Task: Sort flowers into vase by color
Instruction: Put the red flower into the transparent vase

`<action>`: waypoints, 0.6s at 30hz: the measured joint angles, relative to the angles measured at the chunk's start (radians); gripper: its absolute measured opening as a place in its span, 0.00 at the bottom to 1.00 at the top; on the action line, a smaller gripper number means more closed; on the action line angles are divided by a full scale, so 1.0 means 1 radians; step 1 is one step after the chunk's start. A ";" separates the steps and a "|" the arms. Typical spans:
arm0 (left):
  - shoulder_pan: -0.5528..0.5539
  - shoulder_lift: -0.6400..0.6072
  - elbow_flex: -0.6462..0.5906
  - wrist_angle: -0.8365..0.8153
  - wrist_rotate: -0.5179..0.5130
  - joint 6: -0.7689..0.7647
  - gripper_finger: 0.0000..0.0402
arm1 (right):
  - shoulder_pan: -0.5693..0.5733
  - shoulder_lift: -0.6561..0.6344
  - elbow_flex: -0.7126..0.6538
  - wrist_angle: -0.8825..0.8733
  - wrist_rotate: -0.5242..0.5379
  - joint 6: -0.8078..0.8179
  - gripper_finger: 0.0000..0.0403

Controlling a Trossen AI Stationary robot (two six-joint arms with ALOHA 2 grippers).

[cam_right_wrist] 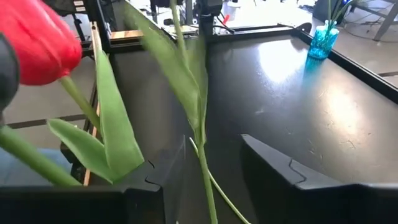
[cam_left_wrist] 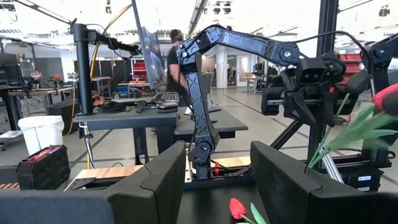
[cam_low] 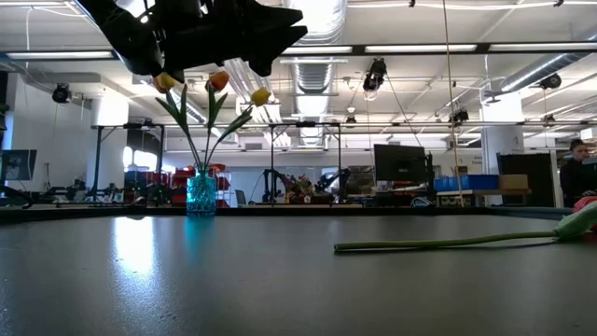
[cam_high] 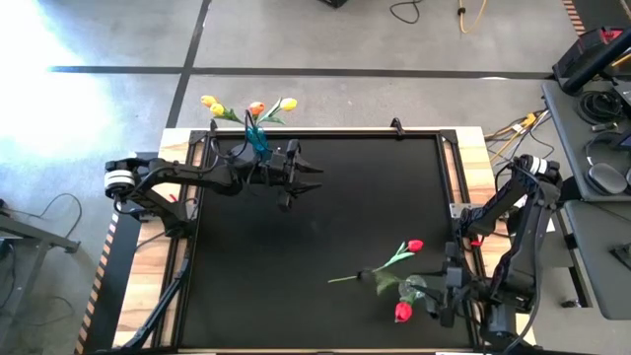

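Black matte tabletop (cam_high: 296,237) with raised frame. Small turquoise glass vase (cam_high: 257,141) stands at the far edge, toward the far-left corner, holding four artificial tulips on thin green stems: three yellow heads (cam_high: 209,102) and one orange head (cam_high: 256,107), leaning out past the far edge. Low view shows the same vase (cam_low: 201,195) upright with stems fanned.

Left gripper (cam_high: 308,174) hovers above the table just beside the vase, dark fingers (cam_left_wrist: 168,177) spread apart, nothing between them.

Red tulip with long green stem (cam_high: 414,246) lies flat near the right edge, stem pointing toward the table's middle, apart from both grippers. Second red tulip (cam_high: 403,313) sits at the near-right corner next to a clear glass vase (cam_high: 415,289); whether its stem is in that vase I cannot tell.

Right gripper (cam_high: 449,296) is low at the near-right corner beside that tulip. Its fingers (cam_right_wrist: 292,177) stand parted; a green stem (cam_right_wrist: 205,168) runs through the gap, not clamped.

A person shows in the room beyond.
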 joint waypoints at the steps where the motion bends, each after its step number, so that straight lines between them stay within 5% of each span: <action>1: 0.000 0.000 0.000 0.000 0.000 0.000 0.41 | 0.000 0.000 0.003 -0.005 0.000 0.001 0.36; 12: 0.000 0.000 0.000 -0.016 0.000 0.002 0.41 | -0.006 -0.002 0.029 -0.044 -0.008 0.003 0.15; 18: 0.000 0.000 0.000 -0.050 0.002 0.022 0.41 | -0.062 -0.002 0.099 -0.130 -0.096 0.002 0.08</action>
